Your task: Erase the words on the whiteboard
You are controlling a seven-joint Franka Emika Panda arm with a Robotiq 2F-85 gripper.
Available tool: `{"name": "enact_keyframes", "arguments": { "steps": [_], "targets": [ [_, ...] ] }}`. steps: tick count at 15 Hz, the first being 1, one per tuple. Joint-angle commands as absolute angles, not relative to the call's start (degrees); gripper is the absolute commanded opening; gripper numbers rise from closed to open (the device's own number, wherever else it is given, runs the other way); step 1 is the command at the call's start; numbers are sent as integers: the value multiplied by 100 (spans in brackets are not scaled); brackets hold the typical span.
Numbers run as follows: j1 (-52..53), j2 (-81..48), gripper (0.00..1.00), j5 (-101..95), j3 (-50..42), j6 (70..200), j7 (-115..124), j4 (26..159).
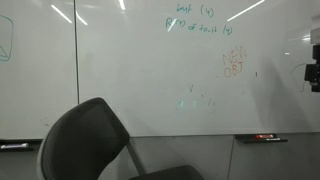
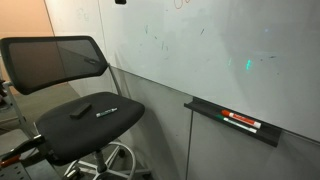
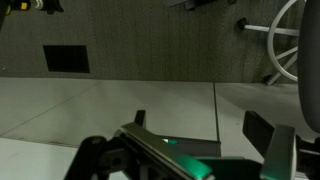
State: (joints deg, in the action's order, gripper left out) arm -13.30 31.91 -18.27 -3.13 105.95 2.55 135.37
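Observation:
The whiteboard (image 1: 150,70) fills the wall in both exterior views and is seen at a slant as a glossy whiteboard (image 2: 230,40). The words sit high on it: two teal-green lines (image 1: 198,27), a small orange block (image 1: 234,65) and faint green scribbles (image 1: 200,100). In the wrist view my gripper (image 3: 200,128) is open, with dark fingers (image 3: 262,135) spread wide and nothing between them. It faces a grey panelled surface. A green light glows on its body. A dark piece at the right edge of an exterior view (image 1: 314,72) may be the arm.
A black mesh office chair (image 2: 70,90) stands in front of the board, with a small dark flat object (image 2: 80,110) on its seat. A ledge tray (image 2: 238,123) below the board holds markers. A dark seam (image 1: 77,60) divides the panels.

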Motion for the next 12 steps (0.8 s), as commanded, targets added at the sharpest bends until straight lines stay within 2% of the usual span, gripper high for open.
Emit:
{"name": "enact_keyframes", "arguments": {
  "steps": [1, 6, 12],
  "targets": [
    [-1206, 3190, 100, -1878, -409, 10559, 302, 13519],
    [-1005, 3549, 100, -1897, -221, 10425, 259, 13653],
    [-354, 4047, 100, -2047, 608, 10163, 502, 14018]
  ]
}}
